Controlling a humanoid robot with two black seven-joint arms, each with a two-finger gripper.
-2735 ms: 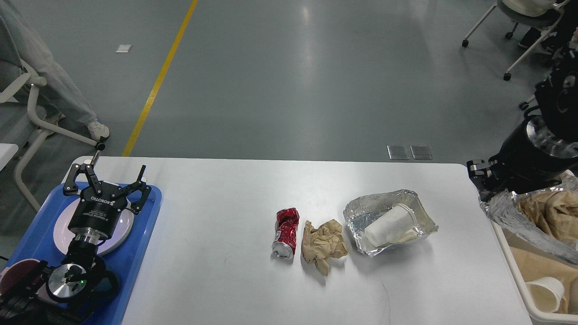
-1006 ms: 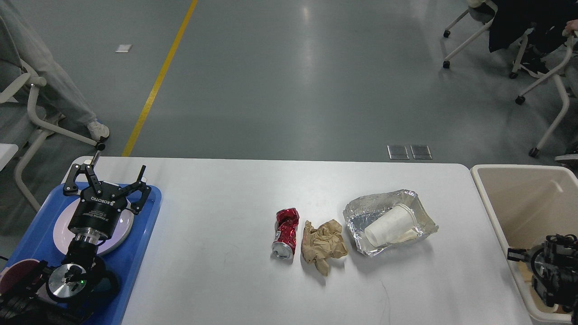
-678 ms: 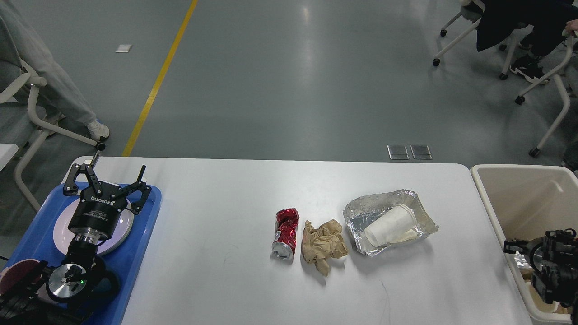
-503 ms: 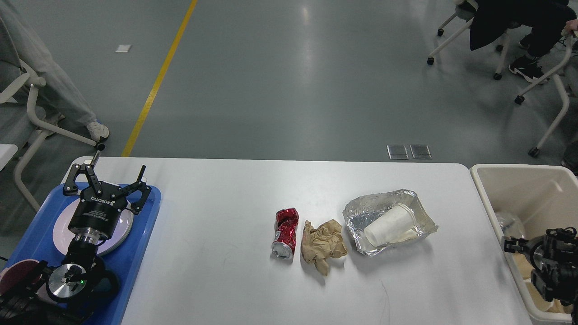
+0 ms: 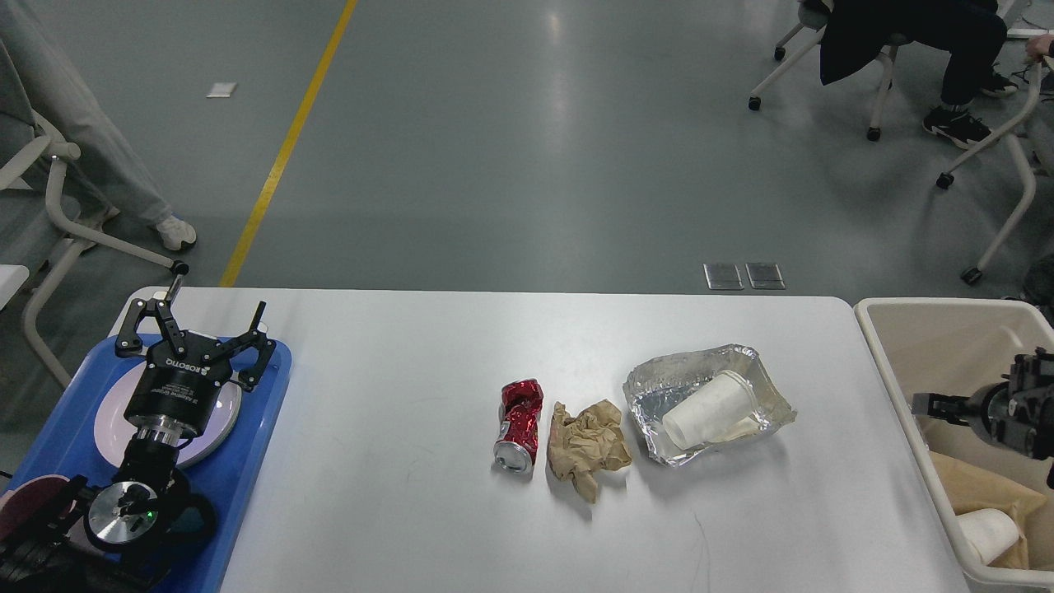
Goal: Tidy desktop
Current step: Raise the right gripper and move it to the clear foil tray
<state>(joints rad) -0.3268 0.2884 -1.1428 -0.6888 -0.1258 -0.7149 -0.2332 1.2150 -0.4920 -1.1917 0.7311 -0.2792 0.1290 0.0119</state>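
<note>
The white desktop (image 5: pixel 395 362) holds a crushed red can (image 5: pixel 519 422), a crumpled brown paper (image 5: pixel 586 449) right of it, and a crumpled foil tray (image 5: pixel 766 403) with a white paper cup (image 5: pixel 708 409) lying on its side in it. My left gripper (image 5: pixel 200 328) is open and empty, above a white plate (image 5: pixel 105 416) on the blue tray (image 5: pixel 251 436) at the desktop's left end. My right gripper (image 5: pixel 972 405) hangs over the beige bin (image 5: pixel 874 333) at the right edge; it is dark and small, and its fingers cannot be told apart.
The bin holds brown paper (image 5: pixel 980 490) and a white cup (image 5: pixel 984 534). A dark red dish (image 5: pixel 25 494) lies on the tray's near end. Chairs and seated people are on the floor at the far left and far right.
My right arm dropped from high over the bin to its near left rim, then rose a little. Brown paper and a white cup now show in the bin. The left arm has not moved.
</note>
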